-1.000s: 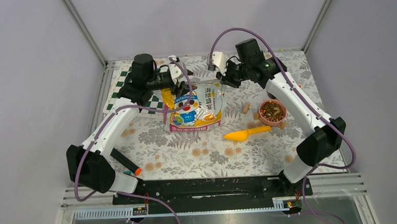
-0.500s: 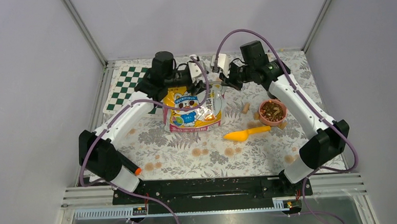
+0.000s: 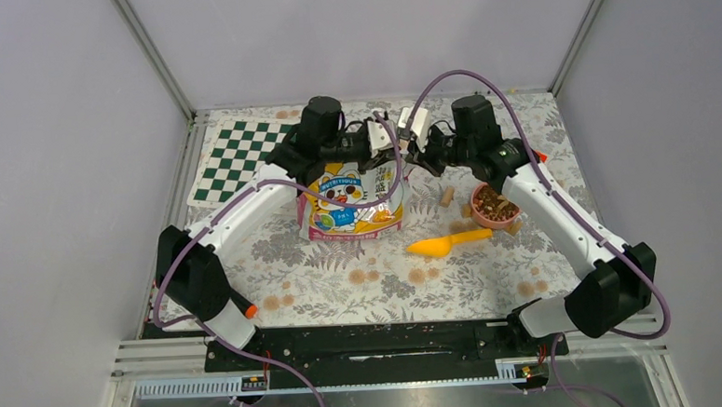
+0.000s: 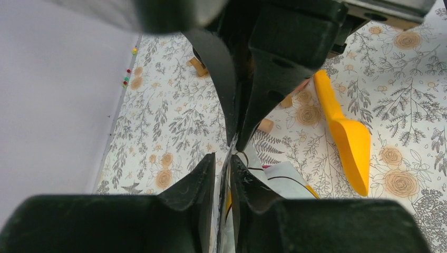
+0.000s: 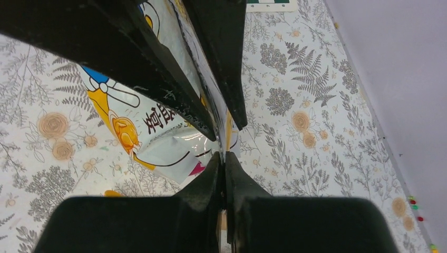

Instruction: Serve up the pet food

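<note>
Your right gripper is pressed together on the top edge of the yellow bag. In its wrist view the foil runs straight down into the closed tips.

Your left gripper meets it almost tip to tip on that same edge. Its fingers stand close on either side of the foil with a thin slit showing. From these views you cannot tell whether they are pinching the bag or only flanking it.

From both sets of tips the bag spreads away toward the arm bases. It lies on the floral cloth with the cartoon-cat face up. What is inside the bag is hidden.

The only kibble you can see sits in the pink bowl. The bowl is off to the right of the right gripper and nearer the bases, just beside that arm's forearm and apart from the bag.

A tan cork piece lies between the bag and the bowl, a little toward the bases from the right gripper's tips.

Farther that way, the yellow scoop rests flat on the cloth. Its handle points toward the bowl and neither gripper touches it.
</note>
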You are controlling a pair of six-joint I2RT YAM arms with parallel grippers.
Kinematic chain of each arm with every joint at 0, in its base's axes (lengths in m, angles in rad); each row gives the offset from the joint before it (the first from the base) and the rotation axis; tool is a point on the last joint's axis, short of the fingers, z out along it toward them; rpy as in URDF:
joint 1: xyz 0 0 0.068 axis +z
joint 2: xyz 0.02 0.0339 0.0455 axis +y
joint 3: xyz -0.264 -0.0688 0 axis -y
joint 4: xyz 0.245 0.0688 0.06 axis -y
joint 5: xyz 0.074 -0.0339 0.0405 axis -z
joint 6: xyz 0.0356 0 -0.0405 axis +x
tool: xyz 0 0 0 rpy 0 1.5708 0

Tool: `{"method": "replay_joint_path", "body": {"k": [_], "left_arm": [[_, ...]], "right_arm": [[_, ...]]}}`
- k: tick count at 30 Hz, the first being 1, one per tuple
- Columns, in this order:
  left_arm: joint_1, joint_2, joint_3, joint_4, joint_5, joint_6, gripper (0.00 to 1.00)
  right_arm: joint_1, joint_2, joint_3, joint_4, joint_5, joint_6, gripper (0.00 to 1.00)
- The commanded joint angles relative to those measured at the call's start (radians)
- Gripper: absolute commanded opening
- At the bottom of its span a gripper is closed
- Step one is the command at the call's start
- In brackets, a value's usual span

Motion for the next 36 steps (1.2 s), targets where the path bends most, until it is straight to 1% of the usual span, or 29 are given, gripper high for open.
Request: {"method": "replay_joint_path", "body": {"k": [1, 3, 5, 6, 7, 10, 16, 25, 28, 36], "left_arm": [[-0.003, 0.016, 0.042, 0.003, -0.035, 0.037, 0.21], [-0.003, 0.017, 0.041, -0.013, -0.024, 0.045, 0.2], [-0.002, 0.018, 0.042, -0.03, -0.023, 0.06, 0.1], [-0.003, 0.019, 0.045, -0.042, -0.027, 0.069, 0.01], [-0.003, 0.019, 0.048, -0.051, -0.035, 0.076, 0.0], [-0.002, 0.017, 0.051, -0.088, -0.055, 0.111, 0.0], [0.0, -0.015, 0.038, -0.123, -0.126, 0.166, 0.0], [0.041, -0.065, 0.045, -0.175, -0.193, 0.192, 0.0], [0.051, -0.082, 0.052, -0.223, -0.236, 0.212, 0.0], [0.055, -0.092, 0.106, -0.426, -0.429, 0.289, 0.0]], "right_arm": [[-0.002, -0.079, -0.03, 0.195, -0.074, 0.131, 0.0], [-0.007, -0.08, -0.034, 0.211, -0.083, 0.15, 0.0], [-0.013, -0.083, -0.037, 0.226, -0.093, 0.164, 0.0], [-0.016, -0.082, -0.037, 0.229, -0.091, 0.168, 0.0], [-0.017, -0.084, -0.037, 0.229, -0.083, 0.169, 0.0], [-0.028, -0.086, -0.039, 0.228, -0.049, 0.171, 0.0], [-0.058, -0.086, -0.056, 0.222, 0.101, 0.173, 0.0], [-0.111, -0.131, -0.115, 0.279, 0.232, 0.211, 0.0], [-0.121, -0.162, -0.146, 0.322, 0.267, 0.229, 0.0], [-0.134, -0.198, -0.138, 0.312, 0.337, 0.233, 0.0]]}}
